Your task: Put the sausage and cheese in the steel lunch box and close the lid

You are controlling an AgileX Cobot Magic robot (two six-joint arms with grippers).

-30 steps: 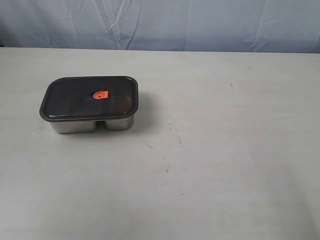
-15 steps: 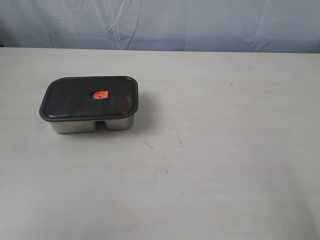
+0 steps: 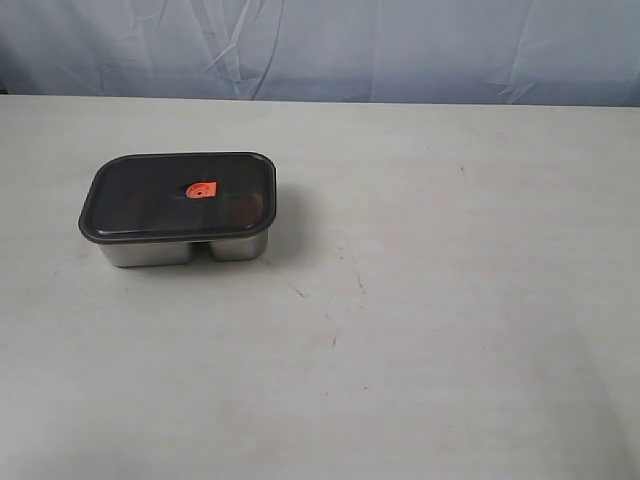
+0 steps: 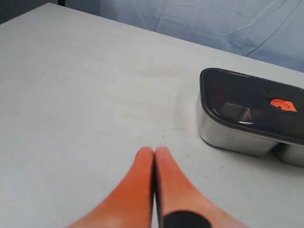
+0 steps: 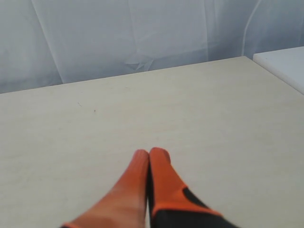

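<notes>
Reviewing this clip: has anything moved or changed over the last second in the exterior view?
Nothing visibly changed. The lid sits on the lunch box at the same spot on the table throughout.

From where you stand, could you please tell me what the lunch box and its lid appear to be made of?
The steel lunch box looks like polished stainless steel: bright, reflective walls. The lid seems to be smoky translucent plastic, as the interior shows through faintly. Its orange valve may be silicone.
</notes>
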